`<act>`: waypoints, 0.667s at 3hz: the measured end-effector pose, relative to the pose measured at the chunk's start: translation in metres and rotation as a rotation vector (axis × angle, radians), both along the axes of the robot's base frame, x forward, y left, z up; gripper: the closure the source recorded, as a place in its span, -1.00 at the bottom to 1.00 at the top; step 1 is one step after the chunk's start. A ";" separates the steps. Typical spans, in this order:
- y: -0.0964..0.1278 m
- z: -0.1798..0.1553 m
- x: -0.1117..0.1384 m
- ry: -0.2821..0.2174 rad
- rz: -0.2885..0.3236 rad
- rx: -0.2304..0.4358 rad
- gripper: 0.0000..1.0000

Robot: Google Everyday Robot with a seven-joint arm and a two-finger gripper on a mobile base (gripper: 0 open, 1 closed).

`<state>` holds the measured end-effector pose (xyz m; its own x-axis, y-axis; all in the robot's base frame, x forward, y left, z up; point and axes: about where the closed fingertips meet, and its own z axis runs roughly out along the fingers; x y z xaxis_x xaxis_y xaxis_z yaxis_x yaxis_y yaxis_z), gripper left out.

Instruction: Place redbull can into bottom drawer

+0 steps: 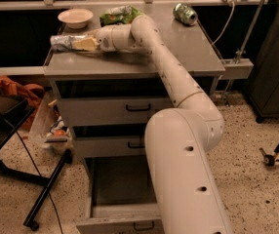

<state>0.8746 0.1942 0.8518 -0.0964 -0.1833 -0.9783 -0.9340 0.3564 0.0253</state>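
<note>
The redbull can (pixel 61 42), slim and silver, lies on its side at the left front of the grey cabinet top (pixel 188 48). My gripper (pixel 87 44) reaches in from the right and is closing around the can's right end, just at the surface. The bottom drawer (pixel 120 184) stands pulled open near the floor below, its flat grey floor bare; my arm's large white base hides its right part.
A white bowl (pixel 75 17), a green snack bag (pixel 117 14) and a green can (pixel 185 13) sit along the back of the top. The two upper drawers (pixel 110 110) are closed. A black stand (pixel 47 189), an orange cloth (pixel 17 89) and bagged clutter (pixel 51 128) lie at the left.
</note>
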 end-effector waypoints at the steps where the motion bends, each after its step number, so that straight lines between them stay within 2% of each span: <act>1: -0.013 0.003 0.002 -0.011 -0.031 0.009 0.60; 2: -0.032 0.009 -0.001 -0.028 -0.071 0.020 0.99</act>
